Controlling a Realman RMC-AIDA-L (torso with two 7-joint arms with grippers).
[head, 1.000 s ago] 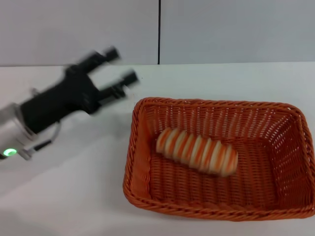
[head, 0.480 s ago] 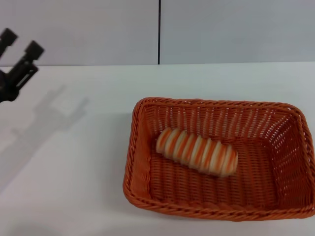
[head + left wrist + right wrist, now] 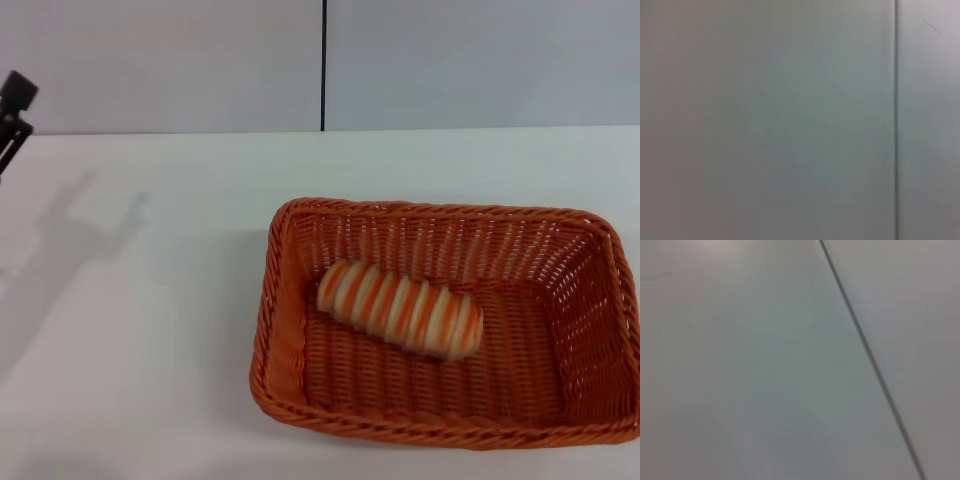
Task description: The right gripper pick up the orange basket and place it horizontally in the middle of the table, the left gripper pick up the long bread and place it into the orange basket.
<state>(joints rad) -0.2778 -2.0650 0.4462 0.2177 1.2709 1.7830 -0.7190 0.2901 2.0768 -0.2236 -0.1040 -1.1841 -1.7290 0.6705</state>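
Striped orange-and-cream oblong toy loaf [image 3: 400,309] lies inside large orange woven basket [image 3: 440,320], set lengthwise on white surface [image 3: 150,330]. Left tool [image 3: 12,110] at far left edge, well clear; finger spread: cannot tell. Right tool unseen. Judgement: only retreat remains; keep arm high, away from basket rim.

Plain grey wall [image 3: 765,120], dark vert. seam [image 3: 896,120].

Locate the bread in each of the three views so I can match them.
Head view: the bread lies slantwise inside the basket, in its left half, on the table.
Left wrist view: not in it; only grey wall.
Right wrist view: not in it; only grey wall.
Shared landmark: the dark wall seam.
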